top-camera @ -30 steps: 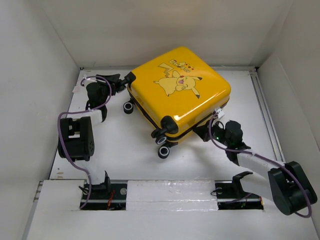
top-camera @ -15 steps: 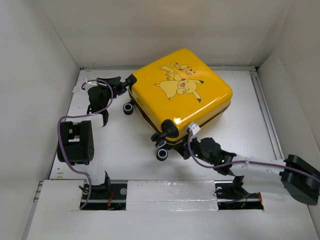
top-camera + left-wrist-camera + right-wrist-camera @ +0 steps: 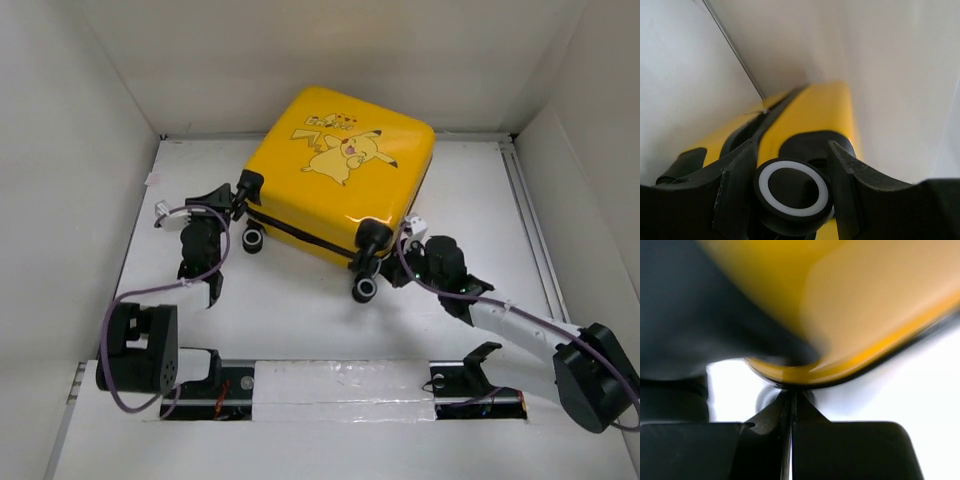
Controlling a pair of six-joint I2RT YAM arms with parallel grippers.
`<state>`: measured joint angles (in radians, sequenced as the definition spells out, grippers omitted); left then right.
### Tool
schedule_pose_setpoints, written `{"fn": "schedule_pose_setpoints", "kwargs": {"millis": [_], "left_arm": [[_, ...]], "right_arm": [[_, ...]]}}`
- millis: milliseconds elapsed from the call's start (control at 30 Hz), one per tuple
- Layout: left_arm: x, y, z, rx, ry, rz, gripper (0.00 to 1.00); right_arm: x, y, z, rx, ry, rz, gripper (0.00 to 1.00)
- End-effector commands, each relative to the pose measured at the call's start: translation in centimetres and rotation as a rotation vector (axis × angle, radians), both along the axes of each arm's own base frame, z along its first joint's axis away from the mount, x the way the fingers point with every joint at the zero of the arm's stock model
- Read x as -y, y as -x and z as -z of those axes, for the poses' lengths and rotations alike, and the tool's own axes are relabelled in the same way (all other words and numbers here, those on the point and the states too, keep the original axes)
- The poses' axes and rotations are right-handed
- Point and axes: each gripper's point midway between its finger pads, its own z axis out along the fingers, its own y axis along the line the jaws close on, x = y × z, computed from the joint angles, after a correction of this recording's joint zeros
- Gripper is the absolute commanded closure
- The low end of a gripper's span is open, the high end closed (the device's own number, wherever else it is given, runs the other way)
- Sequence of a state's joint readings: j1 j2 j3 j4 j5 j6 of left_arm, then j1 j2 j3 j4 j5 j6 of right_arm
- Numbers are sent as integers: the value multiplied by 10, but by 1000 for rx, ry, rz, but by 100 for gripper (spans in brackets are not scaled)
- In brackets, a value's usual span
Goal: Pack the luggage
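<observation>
The left hand (image 3: 793,145), half spread, is clasping a black spinner wheel (image 3: 792,189) of the yellow luggage (image 3: 340,185), while the right hand (image 3: 791,401), pinched fully together, is touching its near right corner, the luggage lying closed, print up, on the tabletop (image 3: 290,305).

Left arm (image 3: 197,245), at 8 o'clock: black blocky joints, looped purple cable (image 3: 135,294), small white tag (image 3: 163,212) near the wrist. Right arm (image 3: 510,325), at 4 o'clock: white forearm link, black joints, same purple cabling. Left gripper (image 3: 790,185) and right gripper (image 3: 791,412): matte black wedge-shaped fingers.
</observation>
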<state>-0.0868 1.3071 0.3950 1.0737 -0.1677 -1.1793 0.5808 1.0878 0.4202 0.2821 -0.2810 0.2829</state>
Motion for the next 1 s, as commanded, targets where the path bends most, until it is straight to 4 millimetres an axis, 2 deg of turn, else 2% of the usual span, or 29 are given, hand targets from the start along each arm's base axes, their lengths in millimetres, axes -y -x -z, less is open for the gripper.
{"fn": "schedule_pose_setpoints", "kwargs": {"millis": [0,33,67,100,133,167,233,267,300,333,367,400,433,500,533,567,600,667,700,733,767,800,833,900,967], "left_arm": [[106,50,-25,110,-55,424,100],[110,60,-26,120,-68,441,100],[109,63,-22,102,-69,442,100],[108,67,-23,109,-68,442,100],[111,76,-21,110,-68,457,100],[110,79,-20,116,-78,456,100],[118,85,-16,106,-90,483,100],[126,92,-15,109,-88,512,100],[129,94,-12,98,-88,519,100],[134,98,-7,88,-88,535,100],[138,100,-9,100,-96,549,100],[145,105,-9,101,-95,573,100],[149,107,-9,102,-94,586,100],[155,110,-13,112,-92,605,100],[159,114,-17,124,-90,622,100],[159,114,-17,124,-90,623,100],[166,120,-18,129,-100,649,100],[171,124,-23,145,-110,661,100],[175,125,-24,143,-119,674,100],[181,128,-26,142,-117,688,100],[184,130,-26,143,-117,698,100],[187,133,-29,156,-113,708,100],[194,140,-29,159,-112,741,100],[204,145,-36,173,-107,773,100],[218,156,-41,181,-102,829,100]], "right_arm": [[-8,-42,-103,277,-201,57,100],[-7,-38,-101,271,-230,62,100],[-13,-18,-68,207,-230,35,100],[-16,-7,-62,195,-266,36,100],[-24,3,-71,206,-358,39,100],[-35,17,-60,182,-371,59,100],[-48,28,-34,149,-333,81,100],[-56,27,-31,154,-307,93,100],[-71,24,-43,186,-306,120,100],[-78,21,-40,195,-277,128,100],[-85,17,-27,186,-220,134,100],[-90,11,-28,193,-205,141,100],[-101,7,-43,206,-235,131,100],[-110,5,-47,226,-210,99,100],[-121,2,-61,240,-222,74,100],[-126,2,-66,239,-224,60,100],[-131,1,-57,227,-191,47,100],[-145,1,-63,223,-203,4,100],[-155,6,-49,193,-185,-20,100],[-161,6,-43,183,-175,-36,100],[-177,17,-44,168,-187,-76,100],[-184,20,-22,143,-148,-92,100],[-190,25,-18,134,-157,-109,100],[-202,32,-21,132,-202,-167,100],[-206,35,-23,145,-216,-198,100]]}}
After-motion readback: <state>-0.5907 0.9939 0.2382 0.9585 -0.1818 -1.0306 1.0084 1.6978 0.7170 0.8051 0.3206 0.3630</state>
